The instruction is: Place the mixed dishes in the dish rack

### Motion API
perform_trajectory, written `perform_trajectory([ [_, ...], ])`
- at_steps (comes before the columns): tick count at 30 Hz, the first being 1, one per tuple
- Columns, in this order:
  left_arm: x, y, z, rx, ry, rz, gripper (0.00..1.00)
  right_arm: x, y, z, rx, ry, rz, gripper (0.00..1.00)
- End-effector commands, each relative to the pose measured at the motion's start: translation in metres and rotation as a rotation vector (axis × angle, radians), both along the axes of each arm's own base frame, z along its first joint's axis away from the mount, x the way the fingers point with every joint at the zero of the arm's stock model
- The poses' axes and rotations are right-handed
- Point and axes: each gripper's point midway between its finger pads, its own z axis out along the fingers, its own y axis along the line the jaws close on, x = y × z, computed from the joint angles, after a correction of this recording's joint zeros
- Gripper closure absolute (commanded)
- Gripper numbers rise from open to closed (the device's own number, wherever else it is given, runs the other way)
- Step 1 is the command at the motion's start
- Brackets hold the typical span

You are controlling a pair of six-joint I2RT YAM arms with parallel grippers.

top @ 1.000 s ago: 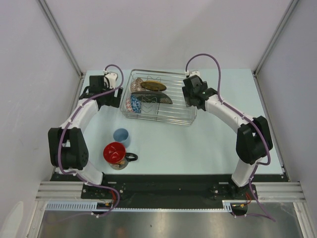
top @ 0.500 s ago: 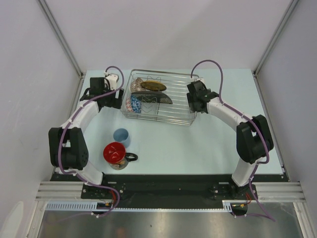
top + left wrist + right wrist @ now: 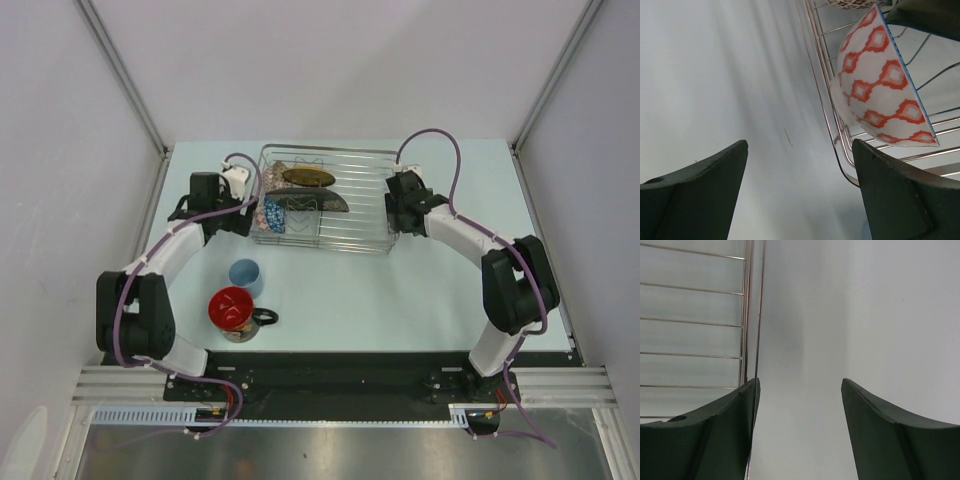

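The dish rack point(image 3: 378, 236) stands at the back middle of the table. It holds the dark plate with the yellow motif point(image 3: 308, 176), a dark bowl point(image 3: 322, 200) and the reddish-white patterned bowl point(image 3: 270, 212) on edge at its left end. My left gripper point(image 3: 243, 218) is open just outside that end; its wrist view shows the bowl point(image 3: 880, 90) behind the rack wires point(image 3: 821, 60). My right gripper point(image 3: 400, 215) is open beside the rack's right edge point(image 3: 747, 315), holding nothing. The light-blue cup point(image 3: 245, 273) and the red mug point(image 3: 232, 309) stand on the table at the front left.
White walls and metal frame posts point(image 3: 125, 75) close in the table on three sides. The mug's black handle point(image 3: 266, 317) points right. Bare table point(image 3: 400, 300) lies in front of the rack and to its right.
The rack has turned slightly and now sits squarer on the table. My left gripper has moved nearer and in towards the rack's left end; my right gripper has moved lower and a little right, still at the rack's side.
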Motion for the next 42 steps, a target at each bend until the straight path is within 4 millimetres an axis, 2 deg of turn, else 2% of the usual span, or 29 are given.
perform_trajectory([
  [1,-0.039,-0.001,-0.008,0.074,0.059,-0.072,0.09,-0.02,-0.015,-0.008,0.002,0.034,-0.03,0.3],
  [5,-0.056,-0.004,-0.013,0.088,0.069,-0.096,0.09,-0.032,-0.021,-0.009,0.009,0.04,-0.044,0.3],
  [11,-0.069,-0.002,-0.008,0.087,0.057,-0.093,0.1,-0.052,-0.025,-0.011,0.035,0.049,-0.053,0.31],
  [15,-0.072,-0.001,-0.004,0.088,0.045,-0.091,0.09,-0.059,-0.023,-0.005,0.048,0.033,-0.045,0.31],
  [19,-0.068,0.0,0.003,0.092,0.03,-0.082,0.09,-0.055,-0.019,0.006,0.054,-0.011,-0.036,0.3],
  [21,-0.063,0.001,0.012,0.092,0.017,-0.072,0.09,-0.048,-0.015,0.017,0.068,-0.059,-0.019,0.25],
  [25,-0.054,0.003,0.038,0.095,-0.025,-0.051,0.08,-0.041,-0.009,0.061,0.125,-0.179,0.003,0.15],
  [28,-0.055,0.005,0.054,0.086,-0.047,-0.043,0.08,-0.045,0.002,0.09,0.166,-0.244,0.042,0.14],
  [29,-0.056,0.006,0.058,0.085,-0.053,-0.042,0.08,-0.048,0.008,0.096,0.161,-0.261,0.057,0.14],
  [31,-0.059,0.006,0.069,0.078,-0.072,-0.038,0.07,-0.054,0.009,0.104,0.149,-0.276,0.063,0.13],
  [34,-0.066,0.004,0.076,0.067,-0.085,-0.043,0.07,-0.06,0.006,0.095,0.133,-0.237,0.056,0.12],
  [38,-0.072,0.006,0.074,0.071,-0.082,-0.041,0.06,-0.06,0.0,0.057,0.095,-0.116,0.036,0.12],
  [42,-0.076,0.006,0.074,0.068,-0.085,-0.042,0.07,-0.059,0.001,0.033,0.069,-0.057,0.03,0.13],
])
